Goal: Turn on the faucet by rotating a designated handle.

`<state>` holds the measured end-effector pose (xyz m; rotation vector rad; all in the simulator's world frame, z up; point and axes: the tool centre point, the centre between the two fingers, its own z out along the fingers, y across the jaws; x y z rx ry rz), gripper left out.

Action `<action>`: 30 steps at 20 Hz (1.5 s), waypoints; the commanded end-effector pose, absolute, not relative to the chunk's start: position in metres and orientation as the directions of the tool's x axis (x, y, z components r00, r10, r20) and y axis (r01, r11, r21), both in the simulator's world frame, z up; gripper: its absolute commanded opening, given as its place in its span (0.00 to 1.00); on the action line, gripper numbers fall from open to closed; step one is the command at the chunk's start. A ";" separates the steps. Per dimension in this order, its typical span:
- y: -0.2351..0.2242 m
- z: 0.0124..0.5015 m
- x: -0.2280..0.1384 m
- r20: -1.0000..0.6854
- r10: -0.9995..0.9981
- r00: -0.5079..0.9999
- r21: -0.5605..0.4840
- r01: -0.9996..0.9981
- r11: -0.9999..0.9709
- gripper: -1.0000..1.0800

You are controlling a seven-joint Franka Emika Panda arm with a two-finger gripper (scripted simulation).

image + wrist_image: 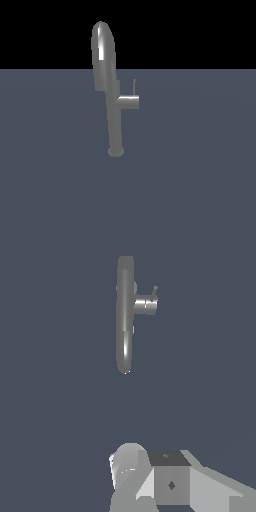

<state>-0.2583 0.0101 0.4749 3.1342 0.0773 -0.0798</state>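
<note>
The faucet [114, 120] is a tall slim grey pipe on a round base collar [116, 151], with a glossy arched spout [102, 50]. A short side stub [129, 102] points to the exterior view's right. The handle [134, 86], a thin dark pin, stands upright at the stub's end. The wrist view looks down on the faucet [124, 316], its stub [146, 304] and the handle [155, 290]. Grey blocky parts of my gripper [167, 478] show at the picture's edge, well away from the faucet. Its fingers cannot be made out. The gripper does not show in the exterior view.
The faucet stands on a flat dark blue-grey surface [190, 200] that fills both views. A black background lies behind it in the exterior view.
</note>
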 end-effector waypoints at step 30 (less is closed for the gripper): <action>0.020 0.456 -0.160 -0.374 -0.201 0.905 -0.234 -0.301 -0.924 0.00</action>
